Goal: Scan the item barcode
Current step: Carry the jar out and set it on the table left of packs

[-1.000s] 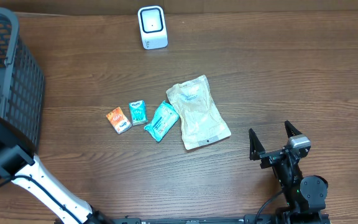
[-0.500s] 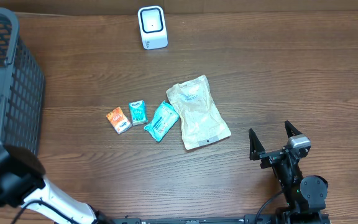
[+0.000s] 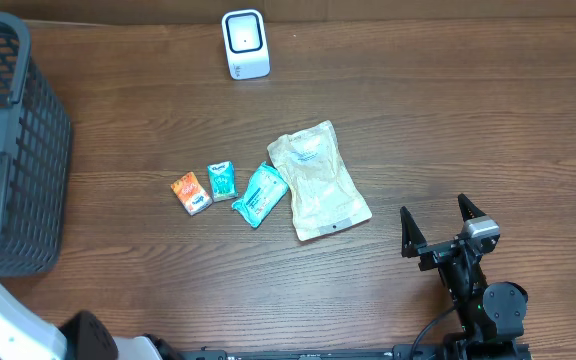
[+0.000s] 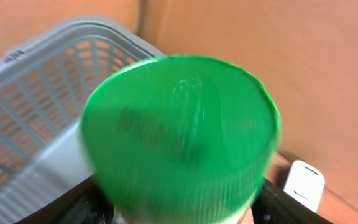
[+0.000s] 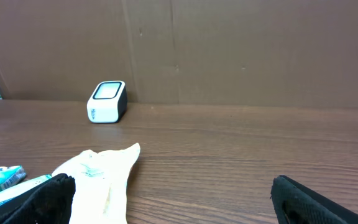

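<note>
Table [image 3: 468, 120]: dark brown wood-grain top, the grain running left to right, filling nearly the whole overhead view; mostly matte with a faint sheen. Back wall [image 5: 260, 50]: plain brown board panels standing at the table's far edge, with vertical seams [image 5: 171, 50] between the sheets and a few small dark specks; warmer orange-tan in the left wrist view. Lighting: even and diffuse, with soft, short shadows on the wood.
</note>
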You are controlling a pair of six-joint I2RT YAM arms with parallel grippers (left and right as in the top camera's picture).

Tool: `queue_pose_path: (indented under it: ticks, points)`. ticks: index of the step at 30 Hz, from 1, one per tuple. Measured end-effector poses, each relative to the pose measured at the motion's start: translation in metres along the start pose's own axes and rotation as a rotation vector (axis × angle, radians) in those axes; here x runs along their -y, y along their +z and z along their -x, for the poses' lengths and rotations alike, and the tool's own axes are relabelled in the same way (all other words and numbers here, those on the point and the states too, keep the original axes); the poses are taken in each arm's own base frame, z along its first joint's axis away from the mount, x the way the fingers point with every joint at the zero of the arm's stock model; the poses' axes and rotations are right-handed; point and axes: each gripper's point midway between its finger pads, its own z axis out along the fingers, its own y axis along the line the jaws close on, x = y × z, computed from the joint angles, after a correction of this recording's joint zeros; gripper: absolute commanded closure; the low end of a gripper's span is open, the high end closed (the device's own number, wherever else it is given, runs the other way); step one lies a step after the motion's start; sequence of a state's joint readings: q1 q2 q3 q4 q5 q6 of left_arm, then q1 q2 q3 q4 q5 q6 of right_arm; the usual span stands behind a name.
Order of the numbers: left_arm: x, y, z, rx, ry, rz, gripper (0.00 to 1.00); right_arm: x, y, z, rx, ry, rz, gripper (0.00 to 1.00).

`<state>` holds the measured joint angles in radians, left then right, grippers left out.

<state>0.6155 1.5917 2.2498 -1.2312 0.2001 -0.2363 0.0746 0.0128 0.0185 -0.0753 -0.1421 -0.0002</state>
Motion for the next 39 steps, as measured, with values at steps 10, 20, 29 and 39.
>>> queue_pose_path:
  ticks: [10,20,29,39]
  points:
    - [0.061,-0.010,-0.040,-0.121,0.082,-0.154,0.38,0.000,0.000,0.000,0.000,0.000,0.000,0.00]
    - [0.081,-0.012,-0.057,-0.175,0.114,-0.199,0.36,0.000,0.000,0.000,0.000,0.000,0.000,0.00]
    - [0.109,-0.018,-0.080,-0.238,0.197,-0.265,0.32,0.000,0.000,0.000,0.000,0.000,0.000,0.00]
    - [0.140,-0.024,-0.150,-0.455,0.363,-0.265,0.32,0.000,0.000,0.000,0.000,0.000,0.000,0.00]
